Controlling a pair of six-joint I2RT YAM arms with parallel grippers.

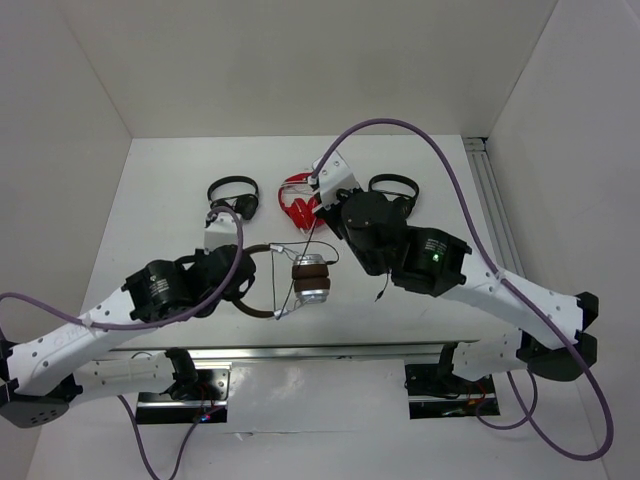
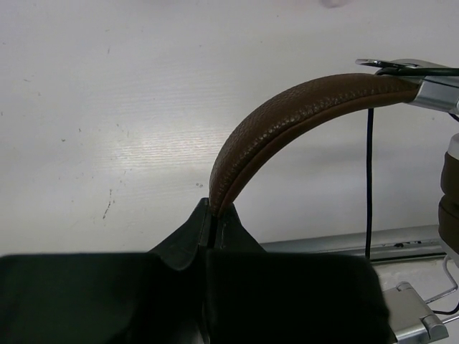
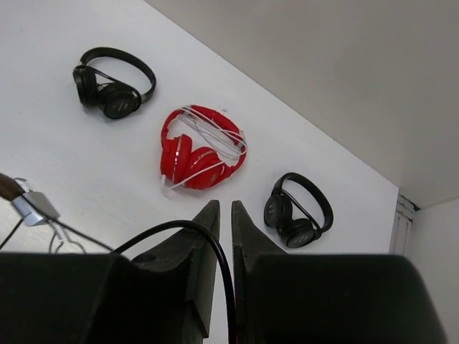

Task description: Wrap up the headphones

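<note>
I am looking down on the white table (image 1: 180, 170), with a metal rail (image 1: 300, 350) running along its near edge. The headphones (image 1: 312, 283) are held up above mid-table between my two arms, cups to the right and the brown headband curving off to the left.

My left gripper (image 2: 214, 218) is clenching the headband (image 2: 287, 122) edge-on, its fingers pressing close on either side of the leather.

My right gripper (image 3: 224, 215) is hanging just behind the cups, fingers nearly together and nipping the cable (image 3: 179, 226), which is looping up and over, then dropping between them.

Crowding that right gripper from behind is the red pair (image 3: 201, 150), wound in its white cord and lying just beyond the fingertips. One black pair (image 3: 111, 82) is lying further left at the back. The other black pair (image 3: 297, 211) is lying to the right, partly hiding under the right arm in the overhead view.

From the left wrist, a length of cable (image 2: 370, 179) is hanging straight down from the silver yoke.
</note>
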